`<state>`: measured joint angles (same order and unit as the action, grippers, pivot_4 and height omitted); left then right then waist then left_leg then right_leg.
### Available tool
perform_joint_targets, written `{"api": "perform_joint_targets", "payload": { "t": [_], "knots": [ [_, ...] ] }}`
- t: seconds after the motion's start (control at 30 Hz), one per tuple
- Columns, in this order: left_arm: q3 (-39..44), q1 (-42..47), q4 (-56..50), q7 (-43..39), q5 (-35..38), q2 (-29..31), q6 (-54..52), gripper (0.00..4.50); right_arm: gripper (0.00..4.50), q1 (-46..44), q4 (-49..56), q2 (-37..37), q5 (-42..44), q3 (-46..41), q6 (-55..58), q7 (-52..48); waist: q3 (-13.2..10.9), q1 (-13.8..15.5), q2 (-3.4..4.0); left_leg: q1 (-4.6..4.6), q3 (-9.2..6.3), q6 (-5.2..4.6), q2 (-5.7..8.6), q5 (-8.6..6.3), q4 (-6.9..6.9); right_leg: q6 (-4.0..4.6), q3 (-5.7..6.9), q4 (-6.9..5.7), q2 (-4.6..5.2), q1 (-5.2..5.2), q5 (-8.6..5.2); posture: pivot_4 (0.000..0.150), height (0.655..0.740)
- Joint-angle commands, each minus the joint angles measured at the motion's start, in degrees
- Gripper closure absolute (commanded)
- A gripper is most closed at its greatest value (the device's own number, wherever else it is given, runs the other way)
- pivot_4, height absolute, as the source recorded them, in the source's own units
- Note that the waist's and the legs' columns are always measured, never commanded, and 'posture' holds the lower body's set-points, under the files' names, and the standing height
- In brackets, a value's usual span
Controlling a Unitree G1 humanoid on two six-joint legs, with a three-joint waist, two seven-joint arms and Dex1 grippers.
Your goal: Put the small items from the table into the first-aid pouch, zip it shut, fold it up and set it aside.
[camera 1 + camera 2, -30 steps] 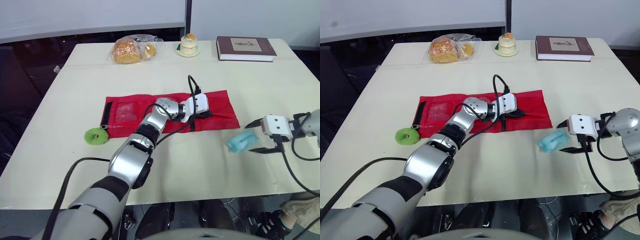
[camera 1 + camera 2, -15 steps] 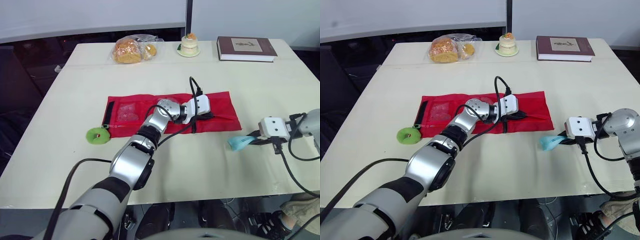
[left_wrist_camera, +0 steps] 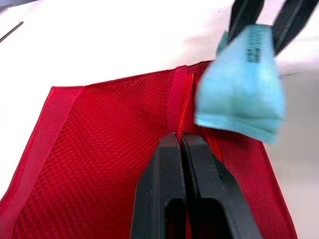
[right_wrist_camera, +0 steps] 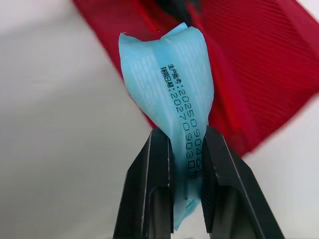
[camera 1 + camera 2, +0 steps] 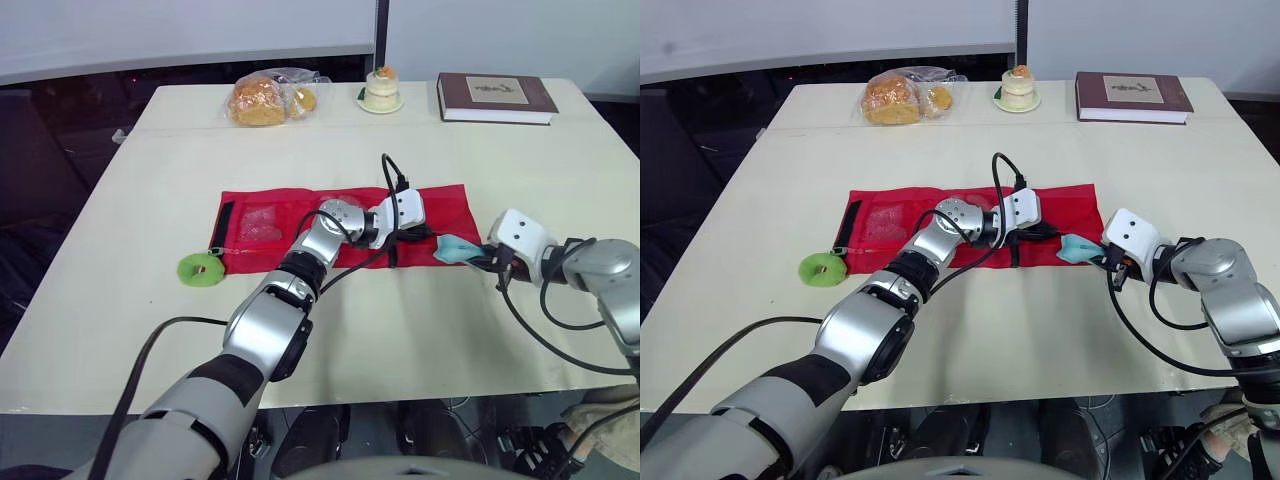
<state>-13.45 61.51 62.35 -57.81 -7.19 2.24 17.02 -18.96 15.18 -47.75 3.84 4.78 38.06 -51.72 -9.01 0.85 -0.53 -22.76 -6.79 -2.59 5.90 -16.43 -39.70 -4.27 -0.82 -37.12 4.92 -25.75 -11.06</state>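
Jaws: right jaws squeezed tight on the blue packet (image 4: 169,84) | left jaws closed, pinching the red pouch (image 5: 270,215) by its opening | packet over pouch's right end, tip pointing at opening, right arm nearest

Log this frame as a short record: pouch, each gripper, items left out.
pouch: red pouch flat, unfolded on the table
left gripper: shut, pinching pouch fabric by the zip
right gripper: shut on blue packet at the pouch's right end, not yet inside
attached item: green ring on the table beside the pouch's left end
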Motion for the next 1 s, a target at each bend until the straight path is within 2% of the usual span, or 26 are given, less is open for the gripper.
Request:
{"api": "perform_joint_targets", "payload": {
  "t": [0.03,0.4,0.57,0.67,0.73,0.77,0.87,0.9,0.93,1.0],
  "knots": [
    [0.88,0.72,-3.54,-0.55,1.7,-0.94,-0.22,4.5,4.37,0.09,3.49,-0.07,-2.35,1.16,2.93,3.48,0.0,-0.03,0.0,0.0,0.0,0.0,0.0,0.0,0.0,0.0,0.0,0.0,0.0,0.0,0.0,0.15,0.7289],
    [-0.12,-2.44,-9.04,-2.03,2.94,-2.02,-2.87,4.5,4.37,-5.34,5.57,12.1,-3.15,1.6,20.64,17.98,0.01,-0.07,0.01,0.01,-0.01,0.0,-0.01,0.0,-0.02,0.0,-0.01,-0.03,-0.01,0.0,0.0,0.15,0.7289],
    [-0.83,-3.59,-10.71,-2.38,3.02,-2.49,-3.91,4.5,4.37,-7.58,6.27,21.17,-2.37,0.1,27.08,25.22,0.02,-0.09,0.03,0.01,-0.04,0.0,0.01,0.0,-0.03,0.0,0.0,-0.03,0.0,0.01,0.0,0.15,0.7289],
    [-1.15,-3.9,-11.1,-2.59,2.94,-2.54,-4.06,4.5,4.37,-8.26,6.64,27.35,-1.71,-3.69,29.34,29.58,0.03,-0.05,0.04,0.01,-0.07,0.0,0.01,0.0,-0.02,0.0,0.03,-0.03,-0.01,0.0,0.0,0.15,0.7289],
    [-1.04,-3.93,-11.05,-2.47,3.01,-2.48,-4.32,4.5,3.36,-8.01,7.52,28.67,-0.93,-4.72,30.6,30.06,0.04,0.01,0.05,0.01,-0.08,0.0,0.03,0.0,-0.02,0.0,0.03,-0.04,0.0,0.01,0.0,0.15,0.7289],
    [-0.95,-3.96,-11.0,-2.35,3.06,-2.45,-4.5,4.5,3.11,-7.69,8.11,29.16,-0.39,-5.2,31.31,30.13,0.04,0.01,0.05,0.0,-0.08,0.0,0.04,0.0,-0.03,0.0,0.03,-0.03,0.0,0.01,0.0,0.15,0.7289],
    [-0.66,-4.25,-10.59,-2.1,3.21,-2.31,-5.06,4.5,1.81,-5.62,11.27,28.58,1.43,-5.8,33.17,29.42,0.04,-0.14,0.06,0.0,-0.09,0.0,0.05,0.0,-0.02,0.0,0.03,-0.03,-0.01,0.0,0.0,0.15,0.7289],
    [-0.59,-4.3,-10.43,-1.93,3.19,-2.23,-5.12,4.5,1.24,-4.6,13.02,27.45,2.59,-6.03,34.17,28.23,0.04,-0.17,0.07,0.0,-0.1,0.0,0.04,0.0,-0.01,0.0,0.04,-0.03,-0.02,0.0,0.0,0.15,0.7289],
    [-0.55,-4.27,-10.26,-1.73,3.12,-2.15,-5.1,4.5,0.95,-3.78,14.62,26.31,3.65,-6.41,35.1,27.22,0.05,-0.12,0.08,0.0,-0.1,0.0,0.04,0.0,-0.01,0.0,0.04,-0.03,-0.02,-0.01,0.0,0.15,0.7289],
    [-0.53,-4.24,-10.17,-1.47,3.06,-2.1,-5.15,4.5,0.95,-2.69,16.91,24.58,5.5,-7.18,36.23,25.89,0.05,-0.17,0.08,0.0,-0.11,0.0,0.05,0.0,0.0,0.0,0.06,-0.03,-0.02,0.0,0.0,0.15,0.7289]
  ]
}}
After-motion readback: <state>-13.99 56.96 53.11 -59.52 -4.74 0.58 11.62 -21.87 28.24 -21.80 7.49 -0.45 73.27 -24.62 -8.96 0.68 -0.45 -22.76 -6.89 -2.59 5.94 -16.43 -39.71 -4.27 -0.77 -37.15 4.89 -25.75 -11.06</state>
